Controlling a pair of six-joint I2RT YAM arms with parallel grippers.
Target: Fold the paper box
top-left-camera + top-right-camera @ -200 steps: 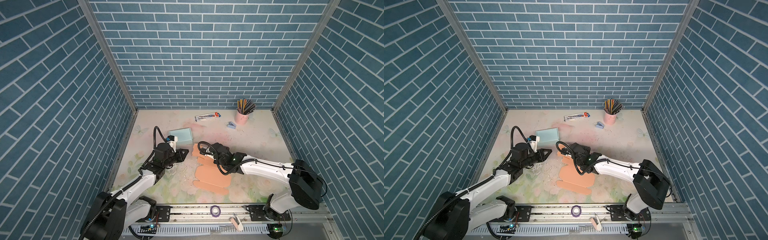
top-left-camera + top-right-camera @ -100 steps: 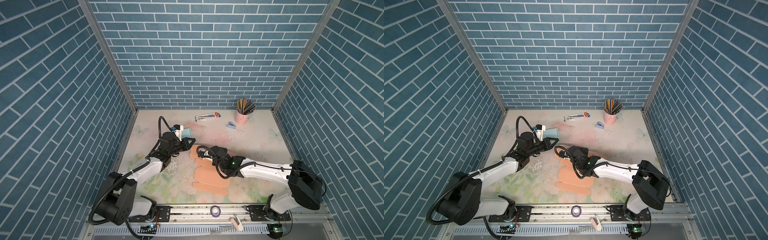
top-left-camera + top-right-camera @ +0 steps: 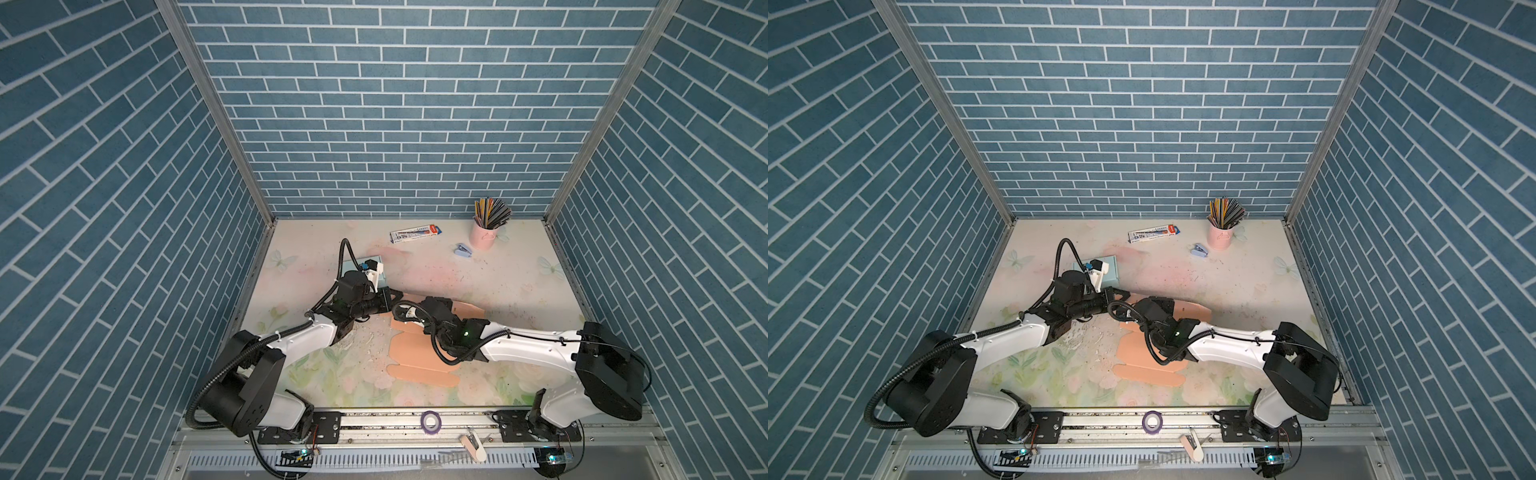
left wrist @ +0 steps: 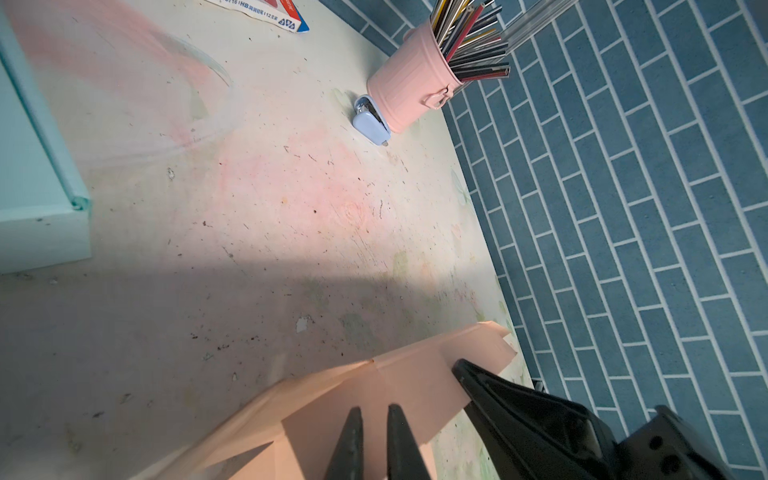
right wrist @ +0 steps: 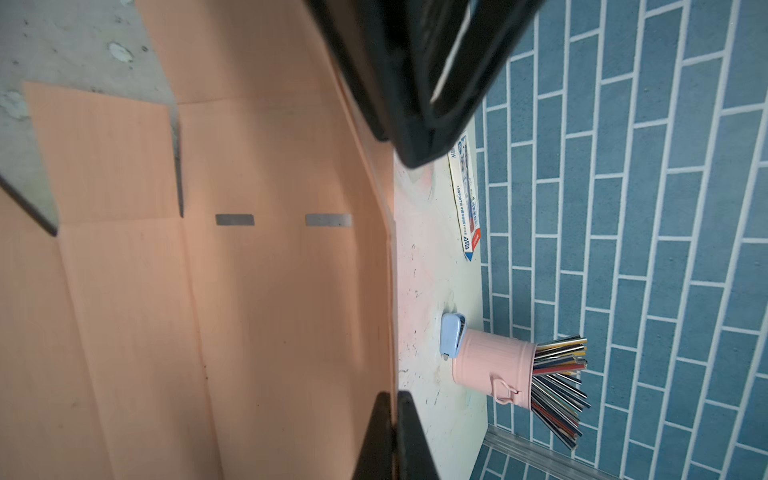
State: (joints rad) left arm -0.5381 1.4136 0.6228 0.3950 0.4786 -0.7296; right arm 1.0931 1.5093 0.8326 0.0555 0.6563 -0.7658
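Surface (image 3: 519, 282): scuffed floral mat.
Paper box (image 3: 415, 353): flat peach card, creased.
Right fingers (image 5: 409, 440): pinching its edge.
Left fingers (image 4: 351, 444): near-closed, hold unclear.

a peach die-cut paper box blank (image 3: 417, 353) lies unfolded on the pale floral desk (image 3: 498, 270), near its middle, creased into panels with two small slots; its far edge curls up off the surface.

Toward the upper right of both top views, a pink cup (image 3: 482, 237) of pencils (image 3: 491, 211) is seen on the floral surface (image 3: 519, 286), a blue stapler (image 3: 462, 250) just left of it, a pencil carton (image 3: 414, 233) farther left, a teal box (image 4: 29, 187) left of centre, and a purple tape roll (image 3: 431, 422) at bottom centre.
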